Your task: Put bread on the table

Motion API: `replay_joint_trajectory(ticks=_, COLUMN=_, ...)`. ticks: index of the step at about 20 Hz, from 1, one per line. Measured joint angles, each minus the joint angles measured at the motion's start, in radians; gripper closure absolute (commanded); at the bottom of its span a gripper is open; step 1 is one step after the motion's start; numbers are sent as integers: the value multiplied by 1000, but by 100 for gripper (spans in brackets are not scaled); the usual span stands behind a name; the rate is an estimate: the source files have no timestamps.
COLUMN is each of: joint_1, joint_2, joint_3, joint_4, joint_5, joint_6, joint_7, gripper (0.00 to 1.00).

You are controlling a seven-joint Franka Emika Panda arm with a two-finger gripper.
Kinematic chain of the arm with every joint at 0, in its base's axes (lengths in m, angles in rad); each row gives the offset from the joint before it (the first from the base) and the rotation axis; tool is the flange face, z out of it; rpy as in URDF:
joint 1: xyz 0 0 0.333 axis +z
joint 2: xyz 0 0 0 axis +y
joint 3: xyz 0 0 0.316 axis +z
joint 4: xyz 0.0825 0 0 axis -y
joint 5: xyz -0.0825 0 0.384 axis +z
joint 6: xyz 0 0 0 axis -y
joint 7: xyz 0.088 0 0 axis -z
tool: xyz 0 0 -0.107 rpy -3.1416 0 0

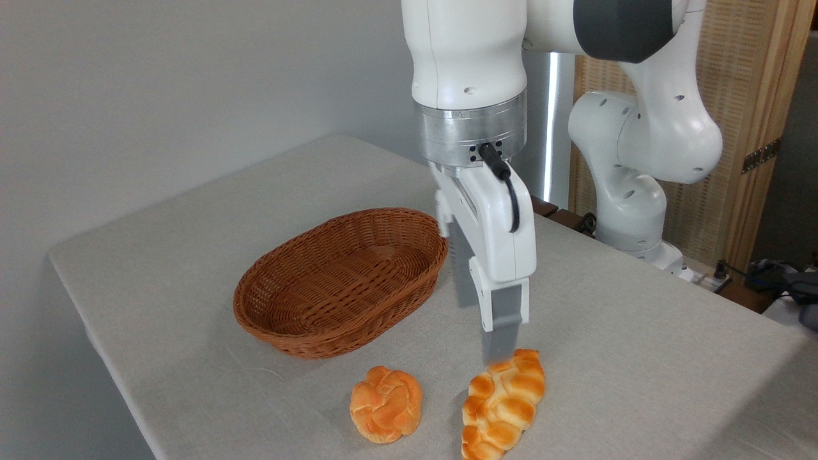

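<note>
The elongated braided loaf of bread (pixel 503 406), golden-orange with paler creases and tapered ends, lies flat on the large table covered in light grey-beige cloth (pixel 639 332), near the front edge, its lower tip running out of the bottom of the picture. It points a little up and to the right, and nothing grips it. Just above its upper end hangs the white two-finger gripper (pixel 495 319) of the arm, pointing downward; the near grey finger (pixel 508 306) ends a little above the loaf and does not seem to touch it. Both fingers of the gripper can be seen, and they are spread apart. A black cable (pixel 508 185) runs from the metal wrist ring down the gripper body. To the left of the loaf, apart from it, sits a small round knotted bun (pixel 386 404) of the same golden-orange colour, also on the cloth. Behind the bun, further back and to the left, stands an oval brown wicker basket (pixel 339 281), with nothing visible inside it. The white robot arm (pixel 639 166) rises from its base at the table's far right side, in front of a wooden slatted screen (pixel 748 96).
</note>
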Motion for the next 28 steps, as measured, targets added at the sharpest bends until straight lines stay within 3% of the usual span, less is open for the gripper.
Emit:
replay_joint_trajectory(ticks=4, joint_1=-3, joint_2=-3, joint_3=-43, joint_4=40, joint_5=-82, joint_6=0, joint_7=-280, gripper=0)
replay_joint_trajectory(ticks=8, joint_1=-8, joint_2=5, joint_3=-137, joint_4=95, joint_5=-84, joint_6=-24, joint_7=-574, gripper=0)
replay_joint_trajectory(ticks=11, joint_1=-13, joint_2=21, joint_3=-198, joint_4=143, joint_5=-85, joint_6=-90, joint_7=-726, gripper=0)
replay_joint_trajectory(ticks=19, joint_1=-17, joint_2=117, joint_3=-360, joint_4=244, joint_5=-82, joint_6=-134, joint_7=-881, gripper=0)
replay_joint_trajectory(ticks=28, joint_1=-18, joint_2=135, joint_3=-365, joint_4=271, joint_5=-81, joint_6=-129, joint_7=-869, gripper=0)
